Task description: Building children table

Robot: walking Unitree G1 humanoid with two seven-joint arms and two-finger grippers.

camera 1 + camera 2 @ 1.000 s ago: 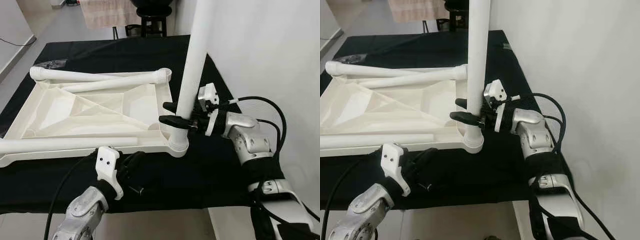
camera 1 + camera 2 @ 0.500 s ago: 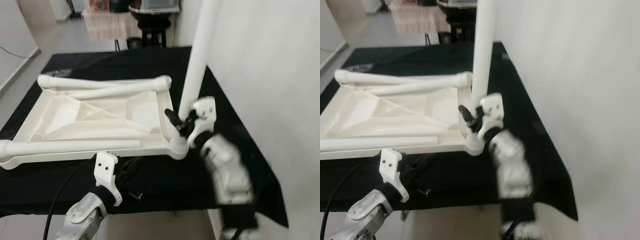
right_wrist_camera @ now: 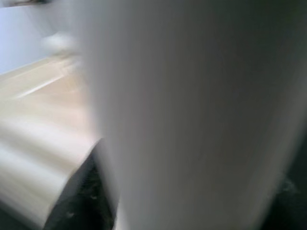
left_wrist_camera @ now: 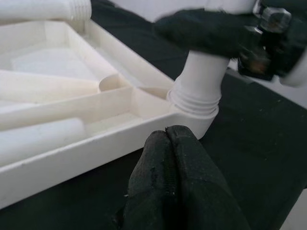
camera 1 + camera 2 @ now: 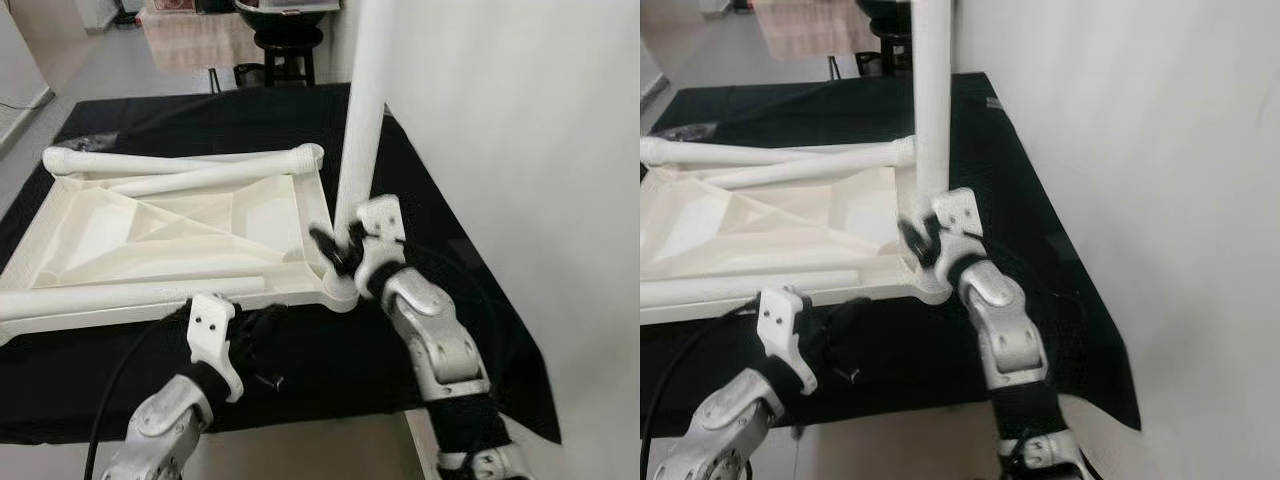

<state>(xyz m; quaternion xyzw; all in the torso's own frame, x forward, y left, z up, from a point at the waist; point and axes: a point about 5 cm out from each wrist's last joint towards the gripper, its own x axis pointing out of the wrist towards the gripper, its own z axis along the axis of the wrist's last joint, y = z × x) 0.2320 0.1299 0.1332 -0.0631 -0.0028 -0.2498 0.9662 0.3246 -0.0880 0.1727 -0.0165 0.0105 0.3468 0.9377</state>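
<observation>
- Tabletop, white plastic, lies upside down on the black-covered counter, its ribbed underside facing up; it looks light and stiff, with smooth, likely slippery surfaces.
- Leg stands upright in the near right corner socket. Three more legs lie loose across the tabletop.
- Right end effector is closed around the upright leg just above the socket, fingers wrapped on either side of the tube.
- Left end effector rests on the counter just beside the tabletop's near edge, fingers pressed together and holding nothing.
- Judgement: a low hold near the thread gives the best turning control on a smooth round tube; gripping higher would lever the light tabletop and might tip or slide it, so steadying the rim seems wise.
</observation>
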